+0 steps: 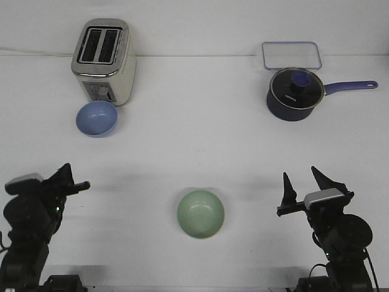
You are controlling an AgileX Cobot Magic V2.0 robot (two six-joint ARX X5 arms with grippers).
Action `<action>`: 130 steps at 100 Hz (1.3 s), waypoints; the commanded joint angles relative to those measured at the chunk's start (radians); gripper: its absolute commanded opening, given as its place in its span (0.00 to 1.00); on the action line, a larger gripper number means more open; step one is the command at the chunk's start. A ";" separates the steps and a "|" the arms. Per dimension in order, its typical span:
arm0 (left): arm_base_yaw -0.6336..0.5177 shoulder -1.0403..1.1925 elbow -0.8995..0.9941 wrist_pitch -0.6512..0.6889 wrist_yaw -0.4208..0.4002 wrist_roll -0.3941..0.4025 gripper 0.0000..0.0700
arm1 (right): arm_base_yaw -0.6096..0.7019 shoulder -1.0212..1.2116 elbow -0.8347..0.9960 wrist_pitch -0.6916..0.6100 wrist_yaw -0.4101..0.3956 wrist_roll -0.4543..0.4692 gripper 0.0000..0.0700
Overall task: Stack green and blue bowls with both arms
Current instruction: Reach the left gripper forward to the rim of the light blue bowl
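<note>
Near the front edge of the white table (194,121), the green bowl (201,213) sat upright, and I took it as the reference. Your left gripper (72,180) stood well to the left of that bowl, its fingers closed and holding nothing. Your right gripper (304,182) stood to the right of the bowl, clear of it, fingers spread wide and empty. The blue bowl (96,118) lay well behind and left of the green bowl, upright, just in front of the toaster (103,61), with contact not determinable. You had a lidded saucepan (295,92) far behind and right of the green bowl, with a rectangular lid (291,55) behind it.
</note>
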 commanded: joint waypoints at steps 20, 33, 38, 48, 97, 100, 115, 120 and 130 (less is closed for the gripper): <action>0.018 0.476 0.360 -0.176 -0.001 0.107 0.74 | 0.002 0.001 0.008 0.029 0.003 0.024 0.72; 0.037 0.658 0.479 -0.185 0.001 0.132 0.91 | 0.002 0.000 0.008 0.038 -0.002 0.028 0.72; 0.047 0.724 0.529 -0.199 0.017 0.132 0.91 | 0.002 -0.001 0.008 0.038 -0.002 0.029 0.72; 0.073 0.856 0.641 -0.242 0.065 0.132 0.91 | 0.002 -0.001 0.008 0.043 -0.005 0.035 0.72; 0.120 1.351 1.071 -0.363 0.074 0.132 0.91 | 0.002 -0.001 0.008 0.044 -0.005 0.049 0.72; 0.121 1.371 1.081 -0.363 0.074 0.132 0.91 | 0.002 -0.001 0.008 0.043 -0.005 0.049 0.72; 0.126 1.434 1.088 -0.351 0.074 0.132 0.91 | 0.002 -0.001 0.008 0.042 -0.005 0.049 0.72; 0.126 1.449 1.088 -0.351 0.074 0.133 0.91 | 0.002 -0.001 0.008 0.041 -0.005 0.049 0.72; 0.126 1.464 1.088 -0.350 0.074 0.133 0.87 | 0.002 -0.001 0.008 0.039 -0.005 0.049 0.72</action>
